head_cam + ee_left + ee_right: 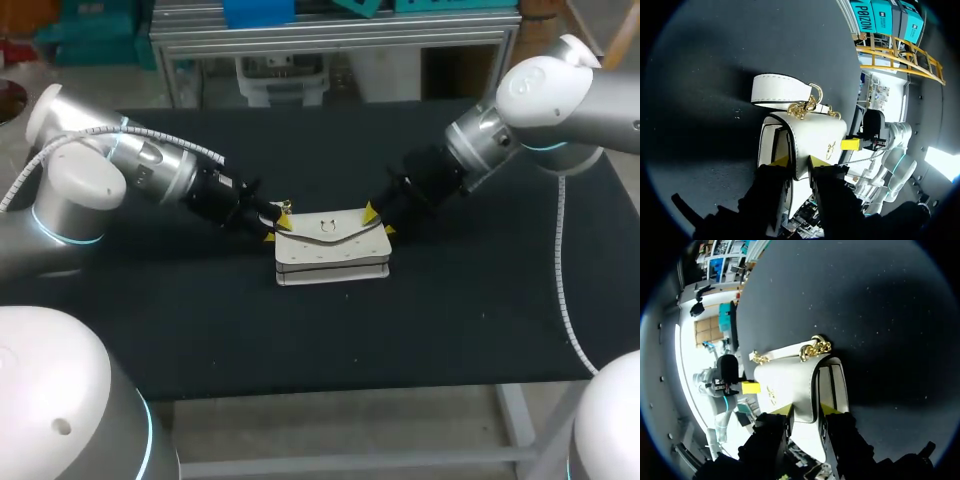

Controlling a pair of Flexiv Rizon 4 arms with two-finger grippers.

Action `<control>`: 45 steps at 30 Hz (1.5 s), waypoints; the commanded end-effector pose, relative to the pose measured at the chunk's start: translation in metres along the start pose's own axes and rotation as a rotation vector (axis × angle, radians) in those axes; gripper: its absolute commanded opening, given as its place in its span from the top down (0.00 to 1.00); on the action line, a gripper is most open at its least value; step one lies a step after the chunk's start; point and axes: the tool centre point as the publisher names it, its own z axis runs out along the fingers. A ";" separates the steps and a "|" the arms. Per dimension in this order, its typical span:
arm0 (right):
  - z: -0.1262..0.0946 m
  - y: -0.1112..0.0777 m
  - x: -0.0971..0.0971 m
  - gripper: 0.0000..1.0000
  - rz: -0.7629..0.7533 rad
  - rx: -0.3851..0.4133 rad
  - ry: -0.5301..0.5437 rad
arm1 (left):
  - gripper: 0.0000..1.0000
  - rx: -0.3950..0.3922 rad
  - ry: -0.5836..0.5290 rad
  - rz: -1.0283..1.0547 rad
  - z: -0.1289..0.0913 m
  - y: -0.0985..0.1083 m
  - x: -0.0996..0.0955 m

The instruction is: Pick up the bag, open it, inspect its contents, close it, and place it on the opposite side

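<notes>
- Left gripper (277,226): at the bag's 10 o'clock corner, fingers set narrow, pinching that end from both sides.
- Bag (330,250): white, mid-table (450,310), flap up, clasp (325,228) toward 12 o'clock. Probably light, with stiffish walls and a smooth, somewhat slippery skin (the strap (782,89) and gold chain (802,109) look free to swing and snag). Best held at the two ends; the flap lip suits opening.
- Right gripper (379,221): at the 2 o'clock corner, also narrow, clamped on the other end.
</notes>
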 end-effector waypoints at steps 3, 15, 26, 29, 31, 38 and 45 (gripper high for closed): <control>0.008 0.005 -0.002 1.00 -0.010 0.000 0.008 | 1.00 -0.001 -0.014 -0.009 0.009 -0.012 -0.001; -0.006 0.009 -0.007 0.21 -0.008 -0.062 0.019 | 0.71 0.020 -0.004 0.018 -0.002 -0.011 0.001; -0.007 0.025 0.003 0.56 -0.028 -0.097 0.010 | 0.77 0.014 0.009 0.025 -0.002 -0.021 0.002; 0.000 0.028 0.002 0.56 -0.028 -0.089 0.000 | 0.78 0.006 0.011 0.022 0.002 -0.027 0.001; 0.004 0.030 0.000 0.58 -0.027 -0.084 -0.013 | 0.85 -0.004 0.013 0.023 0.005 -0.031 0.000; 0.007 0.027 -0.007 1.00 -0.063 -0.099 -0.035 | 1.00 -0.018 -0.007 0.076 0.005 -0.030 -0.007; 0.000 0.023 -0.013 1.00 -0.081 -0.119 -0.037 | 0.42 -0.008 -0.019 0.113 -0.005 -0.021 -0.009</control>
